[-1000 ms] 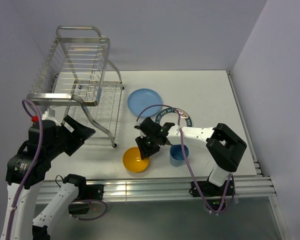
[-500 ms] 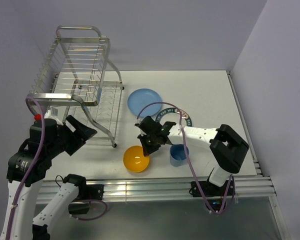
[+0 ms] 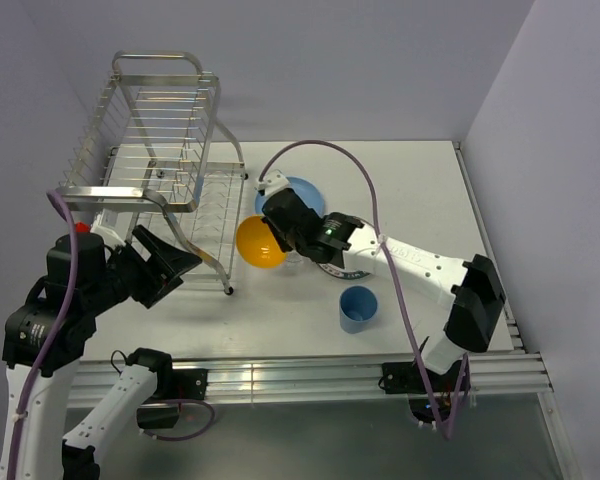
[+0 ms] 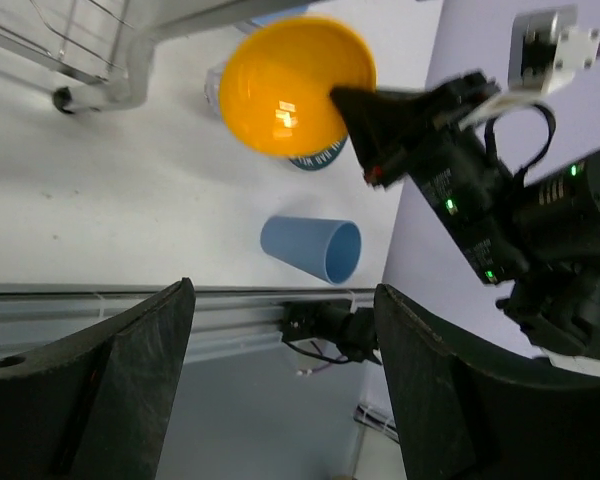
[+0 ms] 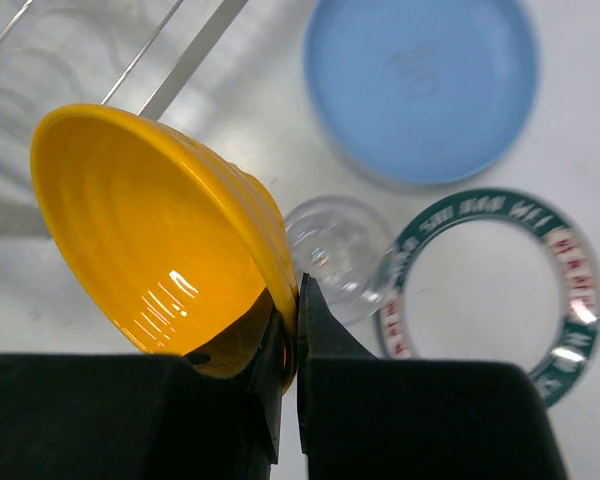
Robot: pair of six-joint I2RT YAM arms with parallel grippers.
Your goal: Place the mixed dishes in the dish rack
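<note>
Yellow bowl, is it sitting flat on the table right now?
No, the right claw pinches the yellow bowl by its rim and holds it tilted, up off the table.

The white plate [image 5: 480,208] carries white capital letters all around its dark teal rim, and reddish patches on its right side are lettered too. None of it is sharp enough to read. Faint marks at the centre of the light-blue plate [image 5: 420,90] are also illegible.
</note>
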